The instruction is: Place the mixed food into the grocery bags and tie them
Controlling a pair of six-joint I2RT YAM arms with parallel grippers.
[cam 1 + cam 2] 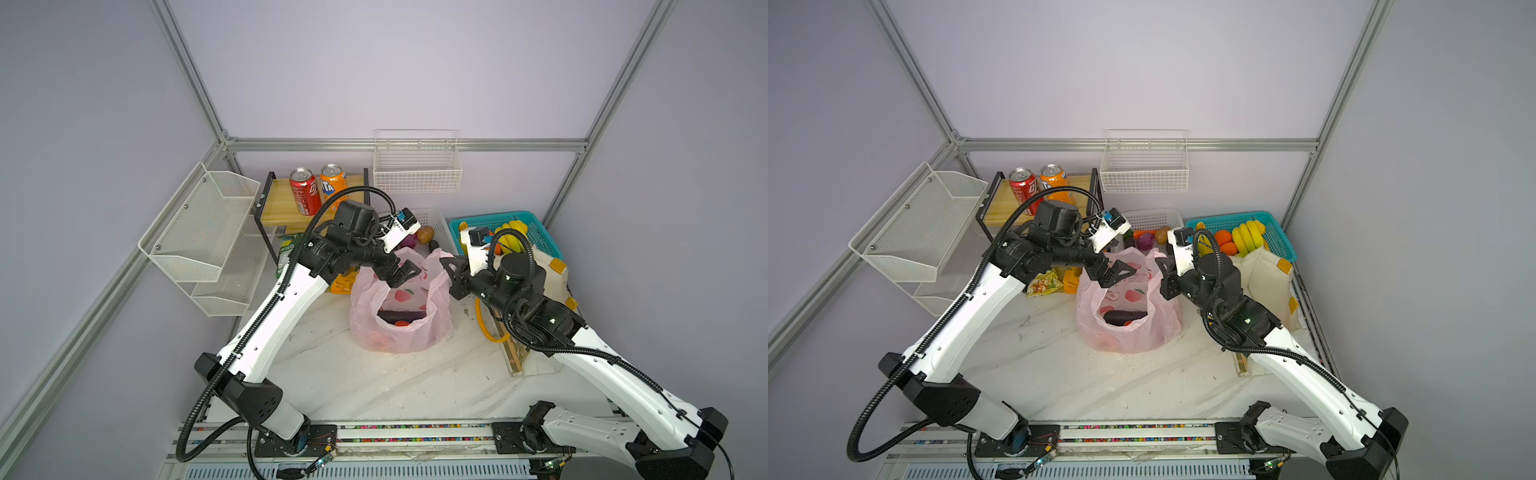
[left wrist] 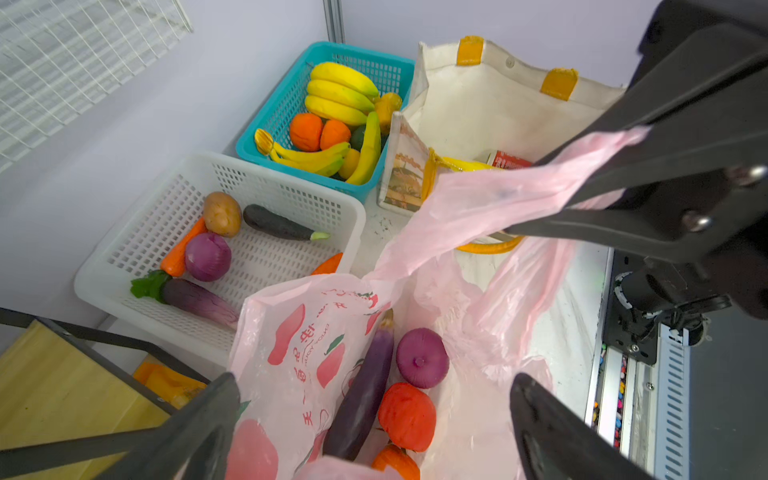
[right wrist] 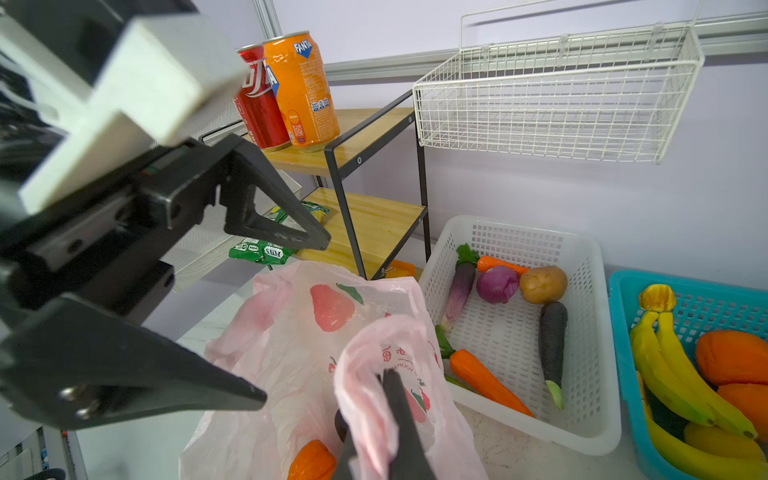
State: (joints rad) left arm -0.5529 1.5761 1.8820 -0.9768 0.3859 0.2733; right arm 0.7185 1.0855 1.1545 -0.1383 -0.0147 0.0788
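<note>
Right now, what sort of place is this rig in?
Probably a lab test cell staged as a grocery-packing corner, not a real shop: bare aluminium frame around plain panels, toy vegetables in a white plastic basket, and a pink plastic bag on a marble-look table.

In both top views the wall of the pink bag [image 1: 399, 336] is hiding most of its load, w/ only a strip of eggplant [image 1: 1121, 318] and a bit of something orange-red showing, & the left arm [image 1: 274, 307] is covering part of the chip packet [image 1: 1044, 286]. In a top view the right arm [image 1: 519, 282] is blocking much of the cream tote [image 1: 557, 282]. In the left wrist view the btm edge is cutting off the orange pumpkin [image 2: 395, 463].
</note>
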